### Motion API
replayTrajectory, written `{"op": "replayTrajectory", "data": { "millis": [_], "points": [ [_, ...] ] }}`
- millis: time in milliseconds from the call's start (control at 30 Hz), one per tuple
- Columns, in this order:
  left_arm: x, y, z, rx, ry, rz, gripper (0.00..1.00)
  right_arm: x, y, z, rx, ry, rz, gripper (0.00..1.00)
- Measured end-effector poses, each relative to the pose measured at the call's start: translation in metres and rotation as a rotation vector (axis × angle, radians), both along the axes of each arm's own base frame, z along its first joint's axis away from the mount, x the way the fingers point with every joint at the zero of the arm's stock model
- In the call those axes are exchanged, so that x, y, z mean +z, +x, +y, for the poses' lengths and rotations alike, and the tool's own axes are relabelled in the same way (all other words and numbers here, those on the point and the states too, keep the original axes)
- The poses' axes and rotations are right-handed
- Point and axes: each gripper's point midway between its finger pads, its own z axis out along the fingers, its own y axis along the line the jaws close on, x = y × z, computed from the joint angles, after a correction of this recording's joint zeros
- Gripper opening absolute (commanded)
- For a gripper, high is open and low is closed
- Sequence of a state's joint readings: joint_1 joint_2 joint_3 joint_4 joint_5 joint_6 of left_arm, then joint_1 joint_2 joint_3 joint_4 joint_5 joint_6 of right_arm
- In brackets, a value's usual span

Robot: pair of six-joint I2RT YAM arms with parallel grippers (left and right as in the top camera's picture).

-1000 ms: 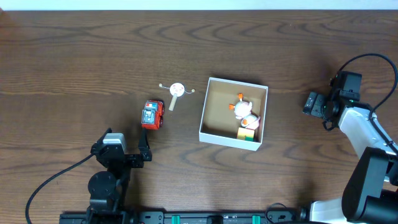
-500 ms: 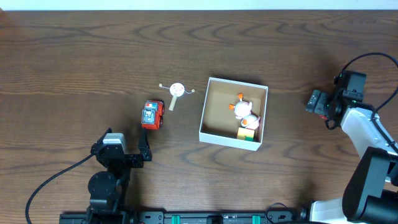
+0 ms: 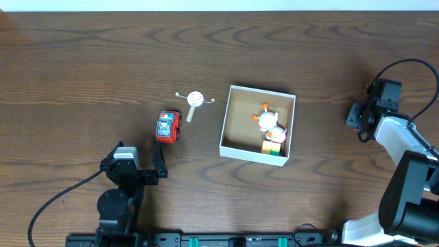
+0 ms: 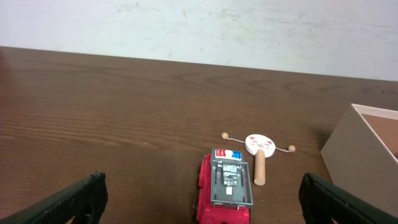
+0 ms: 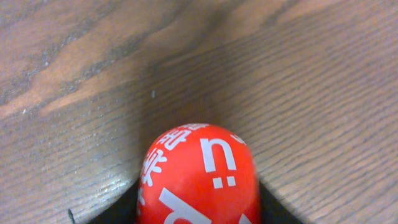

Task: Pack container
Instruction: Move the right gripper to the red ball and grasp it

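The container (image 3: 250,154) is a square white box with a brown inside, standing at the table's middle. White-and-orange toys (image 3: 267,121) and a yellow block (image 3: 274,146) lie in it. Its left wall (image 4: 360,155) shows in the left wrist view. To its left are a red toy car (image 3: 167,126) and a small wooden rattle drum (image 3: 195,100). My left gripper (image 4: 202,202) is open and stays short of the car (image 4: 226,186). My right gripper (image 5: 198,214), far right of the box (image 3: 353,116), is shut on a red ball with white lettering (image 5: 198,174), low over the wood.
The rattle drum (image 4: 260,149) lies just beyond the car, its handle beside the car's right side. A black cable (image 3: 405,65) loops above the right arm. Bare brown wood lies between the box and the right gripper.
The right gripper has drawn back slightly to the right and its jaws have closed in from wide open. The left arm, the toys and the box have not moved.
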State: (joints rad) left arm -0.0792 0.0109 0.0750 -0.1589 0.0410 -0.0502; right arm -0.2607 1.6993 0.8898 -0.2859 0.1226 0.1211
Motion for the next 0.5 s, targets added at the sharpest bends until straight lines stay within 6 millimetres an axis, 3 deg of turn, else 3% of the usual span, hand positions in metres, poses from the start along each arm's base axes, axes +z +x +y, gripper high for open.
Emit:
{"op": "replayTrajectory", "data": {
  "millis": [100, 333, 433, 500],
  "points": [
    [0.0, 0.0, 0.0, 0.0, 0.0, 0.0, 0.98, 0.0, 0.0, 0.0, 0.002, 0.0, 0.0, 0.02],
    [0.0, 0.0, 0.0, 0.0, 0.0, 0.0, 0.98, 0.008, -0.008, 0.015, 0.032, 0.038, 0.051, 0.01],
    [0.0, 0.0, 0.0, 0.0, 0.0, 0.0, 0.98, 0.035, 0.003, 0.035, 0.092, 0.04, 0.024, 0.01],
    [0.0, 0.0, 0.0, 0.0, 0.0, 0.0, 0.98, 0.07, 0.016, 0.058, 0.169, 0.024, -0.031, 0.01]
  ]
}}
